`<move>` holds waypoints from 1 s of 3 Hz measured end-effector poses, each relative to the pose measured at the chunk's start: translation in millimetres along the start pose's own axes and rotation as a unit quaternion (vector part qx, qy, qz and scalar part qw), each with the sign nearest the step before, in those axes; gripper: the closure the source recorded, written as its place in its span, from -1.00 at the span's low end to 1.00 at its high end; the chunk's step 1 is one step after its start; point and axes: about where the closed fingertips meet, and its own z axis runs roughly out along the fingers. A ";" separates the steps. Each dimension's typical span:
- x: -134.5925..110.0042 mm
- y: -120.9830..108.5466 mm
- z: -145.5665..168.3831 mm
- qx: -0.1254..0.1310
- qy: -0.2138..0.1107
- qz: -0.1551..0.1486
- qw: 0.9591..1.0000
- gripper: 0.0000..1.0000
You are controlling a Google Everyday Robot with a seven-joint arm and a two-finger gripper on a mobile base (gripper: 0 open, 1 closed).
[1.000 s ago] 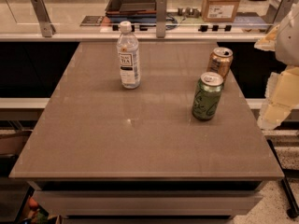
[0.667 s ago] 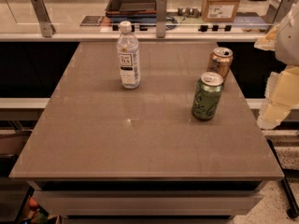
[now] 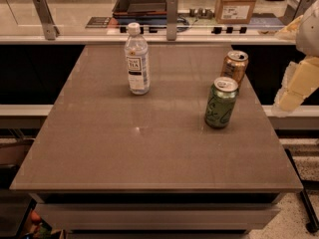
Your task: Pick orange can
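Observation:
The orange can [image 3: 235, 66], shiny copper with a silver top, stands upright near the table's far right edge. The green can [image 3: 221, 102] stands upright just in front of it and slightly to its left. My gripper [image 3: 295, 86], cream-coloured, hangs off the table's right side, level with both cans and apart from them. It holds nothing that I can see.
A clear water bottle [image 3: 137, 59] stands at the far centre-left of the brown table [image 3: 139, 153]. Behind the table runs a counter with metal posts [image 3: 172, 17], a dark tray [image 3: 142, 3] and a cardboard box [image 3: 238, 3].
The gripper has shifted slightly toward the counter at the right edge of the view. The cans and the bottle have not moved.

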 end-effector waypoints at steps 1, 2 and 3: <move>6.7 -28.4 3.3 0.023 -0.036 0.007 0.999 -1.00; 21.6 -55.2 16.8 0.047 -0.086 0.043 0.994 -1.00; 37.8 -81.8 33.3 0.066 -0.140 0.081 0.985 -1.00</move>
